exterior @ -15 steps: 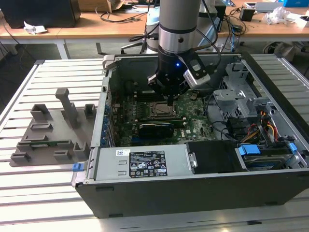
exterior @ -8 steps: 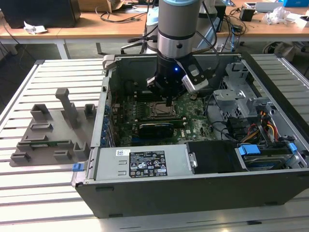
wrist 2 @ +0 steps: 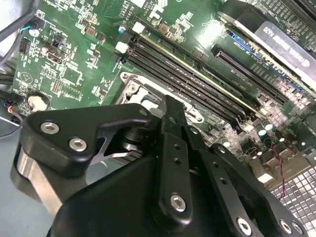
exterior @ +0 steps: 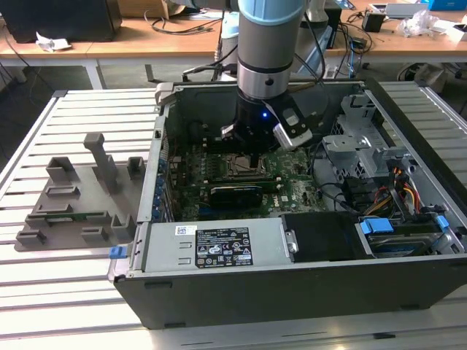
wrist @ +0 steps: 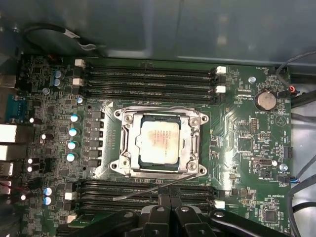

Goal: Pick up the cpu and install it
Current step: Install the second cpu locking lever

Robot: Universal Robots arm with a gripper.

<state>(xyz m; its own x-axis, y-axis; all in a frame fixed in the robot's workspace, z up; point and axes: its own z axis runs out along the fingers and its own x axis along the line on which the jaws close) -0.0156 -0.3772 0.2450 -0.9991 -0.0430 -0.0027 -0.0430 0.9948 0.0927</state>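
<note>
The cpu point(wrist: 159, 137), a pale silvery square, lies flat inside the dark metal-framed socket point(wrist: 126, 148) on the green motherboard point(wrist: 237, 143). In the first wrist view my gripper point(wrist: 170, 201) hangs a little to one side of the socket, its two black fingers pressed together with nothing between them. The second wrist view has the gripper point(wrist 2: 170, 104) with its tip over the socket's edge point(wrist 2: 133, 91). In the exterior view the gripper point(exterior: 249, 157) is down inside the open computer case point(exterior: 292, 292), just above the socket.
A thin wire lever point(wrist: 148, 190) lies slanted beside the socket. Memory slots point(wrist: 148, 79) run along both sides of it. A grey plastic fixture point(exterior: 80, 197) with upright posts stands on the slatted table at the exterior view's left. Drive cages and cables point(exterior: 379, 189) crowd the case's right side.
</note>
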